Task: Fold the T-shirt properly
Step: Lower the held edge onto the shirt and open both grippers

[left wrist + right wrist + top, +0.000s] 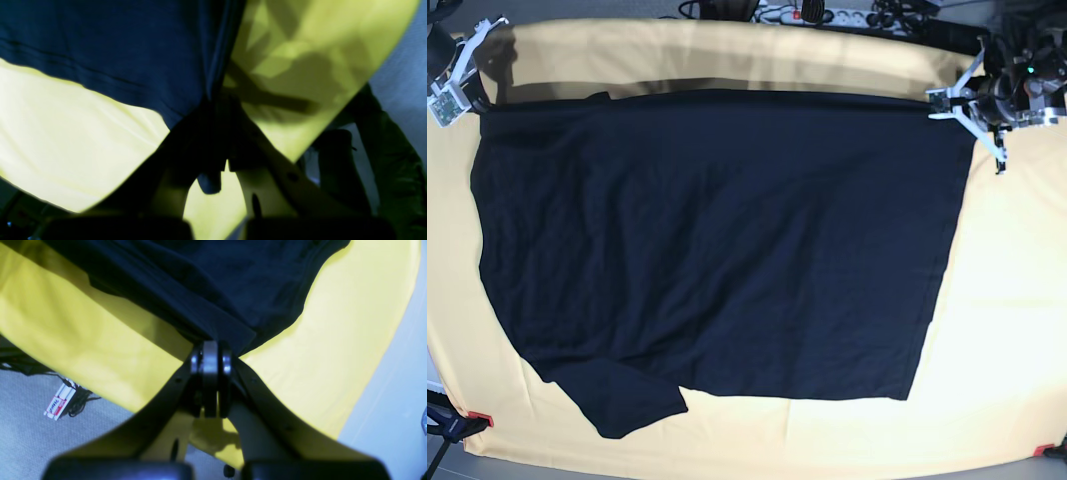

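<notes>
The right gripper [210, 355], at the centre of its wrist view, is clenched on a corner of the T-shirt [213, 283], its 2 jaws pressed together with dark cloth pinched at the tips. In the base view this gripper [475, 100] sits at the upper left, at the shirt's top corner. The left gripper [224, 110] is likewise clamped on bunched dark fabric in the middle of its own view, and in the base view it [939, 98] holds the opposite top corner at the upper right. Between the 2 grips the top edge of the T-shirt [717, 240] runs taut and straight across the frame. The garment lies spread over the yellow cloth [1007, 330], a sleeve [622, 400] pointing to the lower left.
</notes>
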You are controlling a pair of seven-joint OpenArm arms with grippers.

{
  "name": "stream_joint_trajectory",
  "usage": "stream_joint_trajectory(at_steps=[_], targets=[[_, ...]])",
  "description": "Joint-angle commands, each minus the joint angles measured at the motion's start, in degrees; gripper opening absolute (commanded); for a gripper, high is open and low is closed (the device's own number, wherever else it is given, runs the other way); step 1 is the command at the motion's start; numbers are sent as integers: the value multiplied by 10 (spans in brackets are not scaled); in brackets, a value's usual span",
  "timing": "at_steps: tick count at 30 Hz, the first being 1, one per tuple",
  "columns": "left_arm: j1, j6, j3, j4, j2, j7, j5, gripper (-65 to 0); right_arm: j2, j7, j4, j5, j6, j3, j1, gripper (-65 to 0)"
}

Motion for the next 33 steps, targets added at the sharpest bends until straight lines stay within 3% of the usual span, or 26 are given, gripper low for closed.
stream_joint_trajectory(at_steps=[1,6,10,14,23,27,33], targets=[[11,14,-5,10,-14,30,23,-650,6,-5,5,-5,-6,8,-3,-650],[77,60,-5,52,-16,101,85,-650,-1,-15,5,-5,-6,8,-38,-650],[127,101,-5,91,-44,150,110,-650,-1,-15,5,-5,-6,8,-86,-650],[166,107,-5,110,-69,178,137,-650,-1,-15,5,-24,-6,9,-115,-650],[186,107,-5,110,-73,170,147,-650,-1,-3,5,-31,-6,9,-133,-650],[181,108,-5,110,-73,158,188,-650,0,27,5,-31,-6,9,-124,-650],[116,131,-5,110,-73,87,204,-650,2,31,5,-31,-6,9,-50,-650]])
